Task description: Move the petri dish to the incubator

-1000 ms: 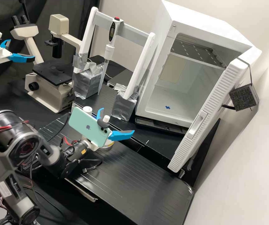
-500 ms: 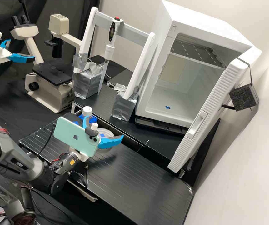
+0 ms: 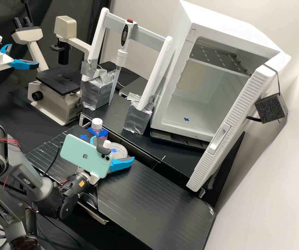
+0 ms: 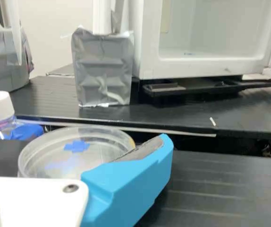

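One petri dish, between the parted jaws, gripper open around it.

There's your clear, blue-marked petri dish, lying level; your white incubator stands open, two o'clock from it in the high view.

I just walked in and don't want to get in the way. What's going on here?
A robot arm has its open hand at a clear petri dish, with one blue finger alongside it. The dish sits on the black bench, near a white-capped bottle; the hand isn't clamped on it. The white incubator has its door open, and the dish seems meant to go in there, but isn't inside yet.
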